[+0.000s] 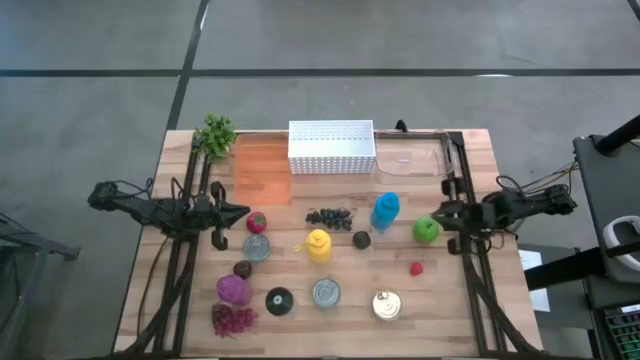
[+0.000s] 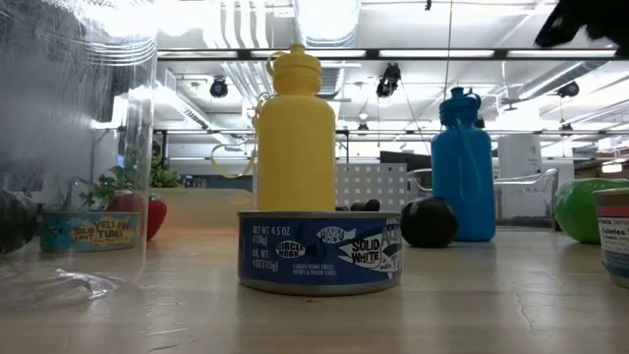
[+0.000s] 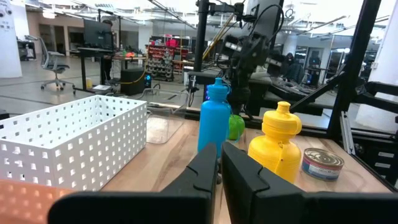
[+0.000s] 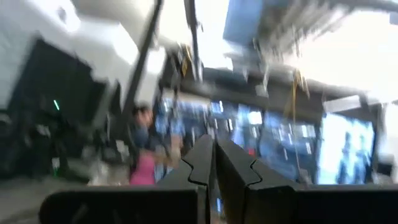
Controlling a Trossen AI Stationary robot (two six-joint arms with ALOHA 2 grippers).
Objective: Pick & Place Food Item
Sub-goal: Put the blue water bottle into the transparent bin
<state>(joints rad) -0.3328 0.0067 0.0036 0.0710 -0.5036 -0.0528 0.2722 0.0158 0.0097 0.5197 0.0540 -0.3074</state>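
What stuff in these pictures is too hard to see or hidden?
- Right wrist view: everything beyond the right end effector is smeared by motion; no table item can be told.
- Low view: a clear container up close veils the strawberry and a tuna can.
- Low view: the green apple and another can are cut by the picture's edge.
- High view: the small dark items are too small to name.

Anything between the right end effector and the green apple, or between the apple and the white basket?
Nothing visible sits between the shut right end effector and the green apple; the end effector is well above the apple. Toward the white basket, the blue bottle stands near the straight line, so lift over it.
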